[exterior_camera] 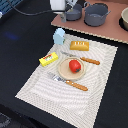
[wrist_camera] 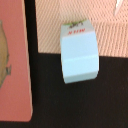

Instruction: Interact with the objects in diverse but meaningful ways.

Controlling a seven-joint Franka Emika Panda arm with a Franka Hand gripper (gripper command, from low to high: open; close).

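Ribbed placemat (exterior_camera: 95, 95), boxy carton (wrist_camera: 78, 52)

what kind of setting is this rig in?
Looks like a staged tabletop play-kitchen, not a real one: a placemat laid as a place setting with a toy tomato on a plate, fork and knife beside it, and grey pots on a board behind.

Fingers (exterior_camera: 68, 7) cut off by the edge; carton (wrist_camera: 78, 54) print perhaps unreadable.
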